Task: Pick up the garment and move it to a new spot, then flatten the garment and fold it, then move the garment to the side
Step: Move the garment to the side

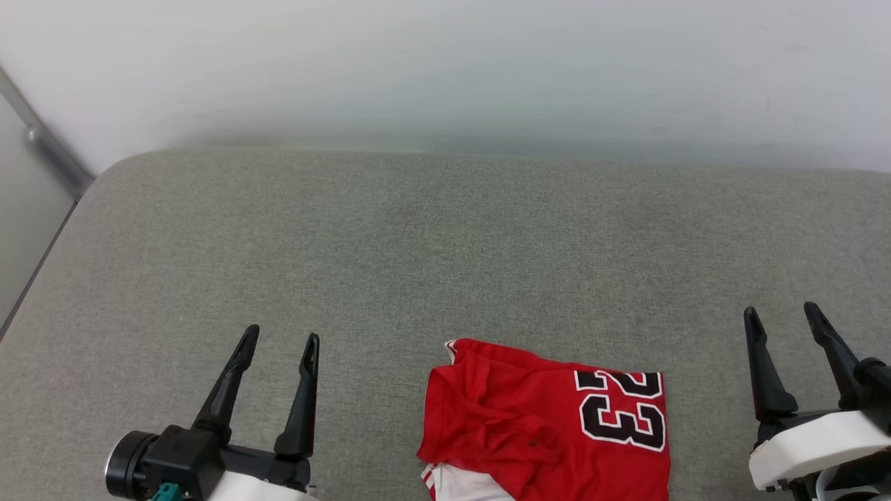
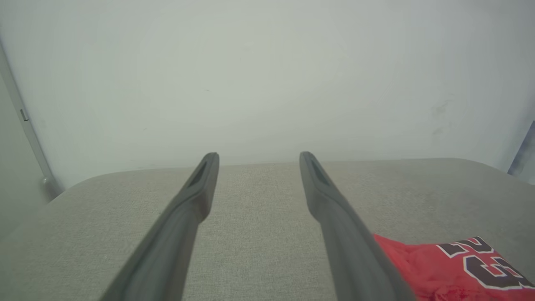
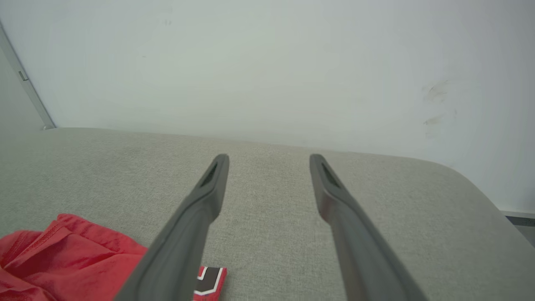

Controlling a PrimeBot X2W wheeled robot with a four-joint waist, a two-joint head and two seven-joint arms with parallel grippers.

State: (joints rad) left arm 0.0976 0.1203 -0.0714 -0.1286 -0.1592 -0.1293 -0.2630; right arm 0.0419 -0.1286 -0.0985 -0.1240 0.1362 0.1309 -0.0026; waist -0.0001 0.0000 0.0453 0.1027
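Observation:
The garment (image 1: 546, 424) is a red jersey with black, white-outlined lettering and a white sleeve at its lower edge. It lies bunched and partly folded on the grey cushion at the bottom centre of the head view. My left gripper (image 1: 282, 337) hovers open to its left, with nothing between the fingers. On the other side of the jersey my right gripper (image 1: 783, 311) stands open and empty as well. The left wrist view has the garment (image 2: 455, 267) at lower right beside my left gripper (image 2: 259, 156). In the right wrist view the garment (image 3: 71, 255) sits lower left of my right gripper (image 3: 269, 158).
The grey fabric cushion (image 1: 431, 257) spreads wide ahead of both grippers, with a rounded far-left corner. A pale wall (image 1: 445, 69) rises right behind it. A grey metal rail (image 1: 49, 149) runs down at the far left.

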